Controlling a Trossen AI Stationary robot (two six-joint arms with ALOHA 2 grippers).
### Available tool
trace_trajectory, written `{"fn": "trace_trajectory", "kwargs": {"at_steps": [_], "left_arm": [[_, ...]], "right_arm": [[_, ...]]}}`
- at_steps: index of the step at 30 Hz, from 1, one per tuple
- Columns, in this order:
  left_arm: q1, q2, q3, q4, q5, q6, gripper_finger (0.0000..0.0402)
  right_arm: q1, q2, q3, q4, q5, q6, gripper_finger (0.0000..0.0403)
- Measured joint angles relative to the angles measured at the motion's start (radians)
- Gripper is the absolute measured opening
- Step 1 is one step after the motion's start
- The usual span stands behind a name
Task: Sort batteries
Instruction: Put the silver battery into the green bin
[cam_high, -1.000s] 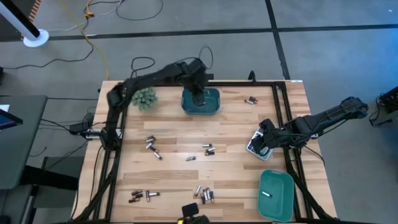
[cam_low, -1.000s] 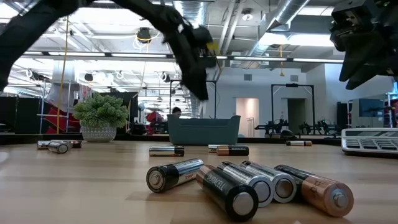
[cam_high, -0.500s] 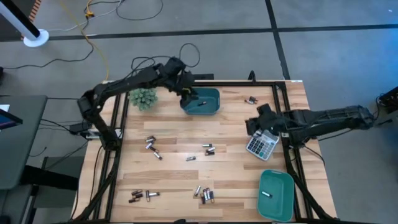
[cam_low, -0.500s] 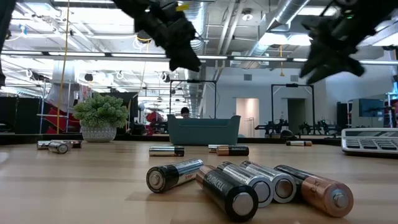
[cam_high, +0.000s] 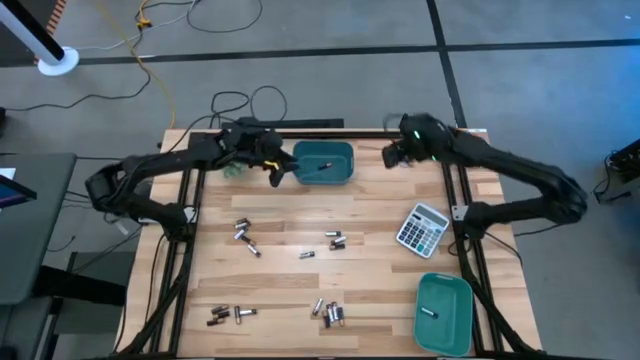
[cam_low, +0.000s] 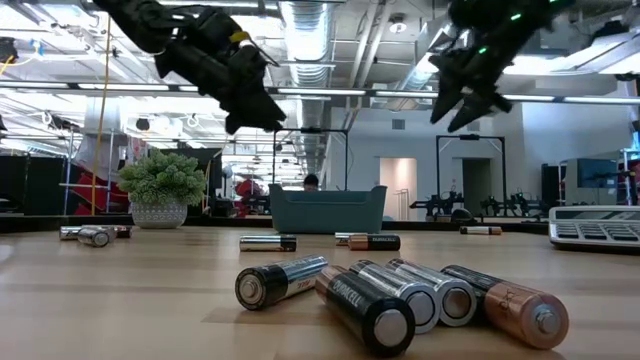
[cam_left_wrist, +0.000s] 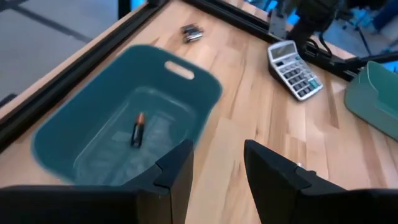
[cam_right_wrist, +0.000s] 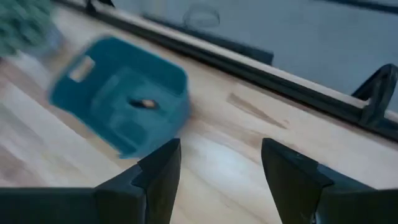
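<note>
With both empty grippers gaping, the right gripper (cam_high: 392, 153) is hovering beside two loose batteries (cam_high: 404, 160), seemingly starting a pick, while the left gripper (cam_high: 275, 172) is hanging beside the far bin (cam_high: 345, 163) holding one cell (cam_left_wrist: 137, 129); lowering squarely comes next.

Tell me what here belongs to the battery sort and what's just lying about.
Job:
- loose batteries scattered over the table
- far bin, one battery inside
- near bin, one battery inside
- left gripper, empty beside the far bin
- right gripper, empty at the far edge

Lying about:
- calculator
- small plant
</note>
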Motion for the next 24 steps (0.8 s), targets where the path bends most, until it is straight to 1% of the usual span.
{"fn": "trace_trajectory", "kwargs": {"at_steps": [2, 4, 8, 12, 15, 18, 24], "left_arm": [[0.003, -0.016, -0.006, -0.017, -0.006, -0.012, 0.0138], [0.003, -0.024, -0.006, -0.037, -0.007, -0.014, 0.0138], [0.003, -0.029, -0.006, -0.059, -0.008, -0.025, 0.0138], [0.002, -0.029, -0.006, -0.06, -0.007, -0.056, 0.0138], [0.001, -0.029, -0.006, -0.06, -0.008, -0.066, 0.0138], [0.0, -0.029, -0.006, -0.06, -0.007, -0.072, 0.0138], [0.0, -0.029, -0.006, -0.061, -0.007, -0.081, 0.0138]], "right_arm": [[-0.053, 0.101, 0.088, -0.08, -0.053, -0.074, 0.0237], [-0.094, 0.21, 0.174, -0.178, -0.082, -0.155, 0.0235], [-0.141, 0.425, 0.342, -0.353, -0.085, -0.335, 0.0235], [-0.159, 0.613, 0.483, -0.525, -0.087, -0.505, 0.0235], [-0.164, 0.715, 0.539, -0.591, -0.088, -0.617, 0.0235], [-0.174, 0.784, 0.554, -0.626, -0.088, -0.695, 0.0234], [-0.215, 0.868, 0.554, -0.639, -0.088, -0.718, 0.0225]]}}
